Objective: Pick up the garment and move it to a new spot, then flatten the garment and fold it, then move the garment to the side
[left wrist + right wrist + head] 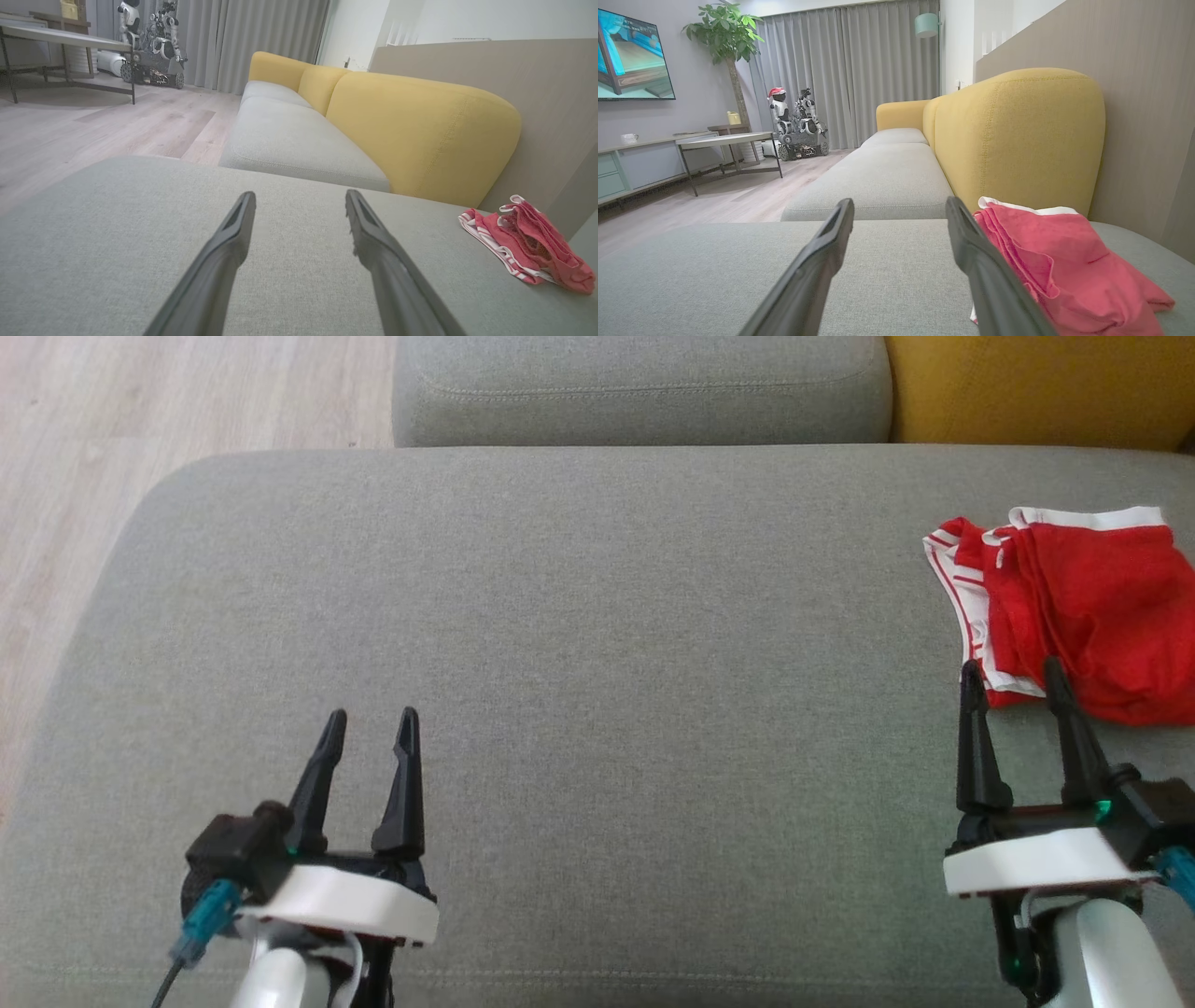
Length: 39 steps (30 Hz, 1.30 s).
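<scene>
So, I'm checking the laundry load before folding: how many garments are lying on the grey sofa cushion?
1: a crumpled red fabric garment with white trim, at the far right of the grey fabric sofa cushion, by the right end effector. Its folds could hide another piece.

Head camera looks steeply down on the grey seat cushion [597, 616] from its near edge. Both wrist cameras sit low over it, facing along the sofa [887, 177]; all three share the red garment [1092, 607] on its right side

Grey sofa seat [560, 663], yellow backrest [1036, 387], wooden floor [140, 411]
</scene>
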### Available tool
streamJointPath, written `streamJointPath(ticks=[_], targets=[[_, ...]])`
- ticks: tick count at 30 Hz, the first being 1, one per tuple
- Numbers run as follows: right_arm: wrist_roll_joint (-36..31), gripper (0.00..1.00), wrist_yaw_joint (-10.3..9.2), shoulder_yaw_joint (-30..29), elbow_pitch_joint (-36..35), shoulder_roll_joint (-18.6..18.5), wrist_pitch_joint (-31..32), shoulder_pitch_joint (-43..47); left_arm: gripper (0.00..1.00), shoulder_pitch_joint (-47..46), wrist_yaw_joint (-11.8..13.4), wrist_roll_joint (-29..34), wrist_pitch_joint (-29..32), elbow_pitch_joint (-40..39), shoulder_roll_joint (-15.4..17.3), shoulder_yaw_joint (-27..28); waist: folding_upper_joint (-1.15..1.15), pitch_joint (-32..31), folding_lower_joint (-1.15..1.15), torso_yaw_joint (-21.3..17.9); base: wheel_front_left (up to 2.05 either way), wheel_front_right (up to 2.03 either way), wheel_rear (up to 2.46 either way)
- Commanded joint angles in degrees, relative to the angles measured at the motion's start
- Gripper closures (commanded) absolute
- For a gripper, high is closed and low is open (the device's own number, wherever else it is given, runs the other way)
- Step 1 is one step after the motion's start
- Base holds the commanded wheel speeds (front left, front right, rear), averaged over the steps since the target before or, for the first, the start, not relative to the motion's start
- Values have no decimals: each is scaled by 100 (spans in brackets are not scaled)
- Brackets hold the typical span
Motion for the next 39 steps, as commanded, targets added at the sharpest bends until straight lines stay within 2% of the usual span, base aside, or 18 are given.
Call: streamJointPath(ticks=[1, 6, 13, 26, 27, 31, 39], targets=[[55, 0, 37, 122, -218, -14, -61, -147, 0, -158, 25, 113, -29, -308, 38, 216, 0, 6, 0, -1, 0, 0, 0], [82, 0, 37, 139, -229, -13, -62, -151, 0, -64, 87, 122, -29, -323, 38, 229, 0, 8, 0, -13, 0, 0, 0], [105, 0, 37, 130, -234, -13, -62, -159, 0, -90, -61, -194, -29, -147, 38, 313, 0, 27, 0, -20, 0, 0, 0], [105, 0, 37, 158, -237, -13, -62, -173, 0, -167, -204, -381, -29, -121, 38, 445, 0, 115, 0, -28, 0, 0, 0], [89, 100, 0, 16, -39, 0, 0, -2, 100, 110, -178, -385, 0, 62, 0, 247, 0, 116, 0, -28, 0, 0, 0], [88, 100, -1, 37, 346, 14, 25, 111, 100, 255, -189, -409, 4, 445, -16, 229, 0, 120, 0, -30, 0, 0, 0], [639, 100, 1, 14, 360, 10, 153, 82, 100, 208, -210, -889, 116, 459, 7, 299, 0, 108, 0, -53, 0, 0, 0]])
